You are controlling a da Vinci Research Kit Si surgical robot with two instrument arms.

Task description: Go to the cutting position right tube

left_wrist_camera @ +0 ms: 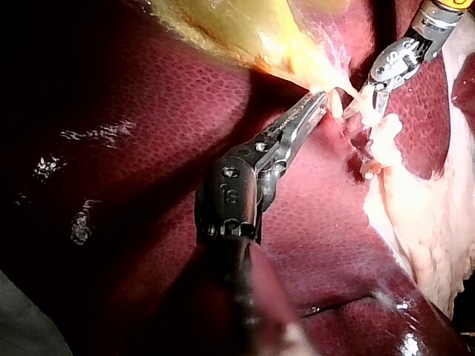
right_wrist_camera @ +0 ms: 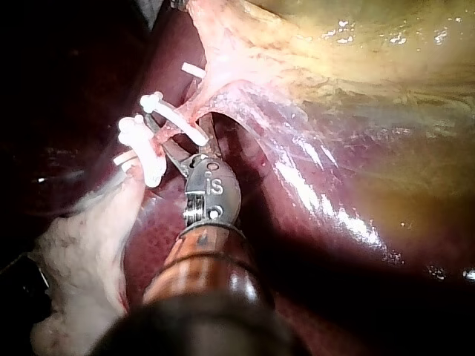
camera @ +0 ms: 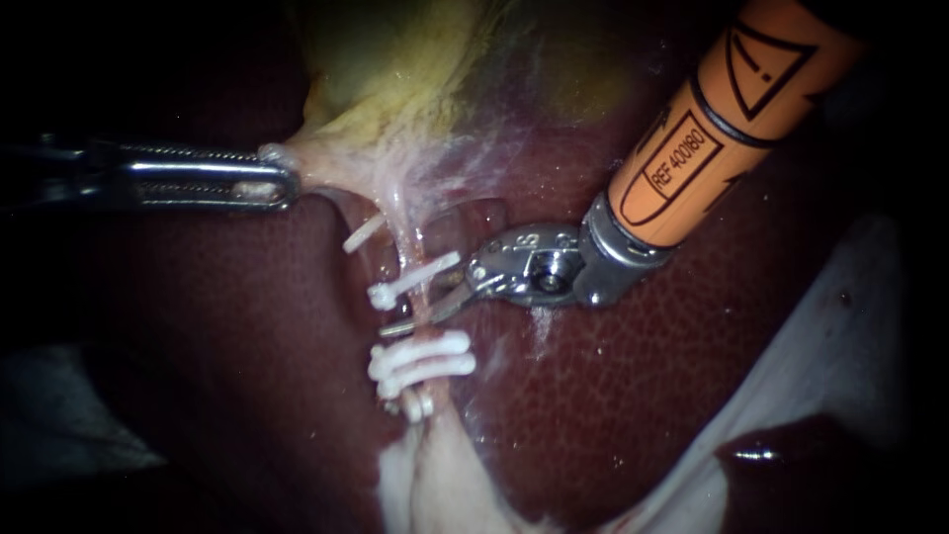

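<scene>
the liver [camera: 633, 396] fills the scene, dark red, with the yellow gallbladder [camera: 415, 69] on its far side. my left instrument [camera: 280, 185] comes in from the left, its pincer clenched on the pale neck of the gallbladder, holding it out to the left. my right instrument [camera: 417, 307] reaches in from the far right. its pincer is parted and grasps nothing. the right tube [camera: 403, 237] runs from that neck toward the near side and passes between the two parted blades, in the gap between the single clip [camera: 413, 280] on the far side and the cluster of clips [camera: 423, 361] on the near side. by my judgement the approach is all but done, since the blades straddle the tube at the cutting place. the next move calls for a small seating only, so the tube lies deep between the blades and neither blade touches a clip.
</scene>
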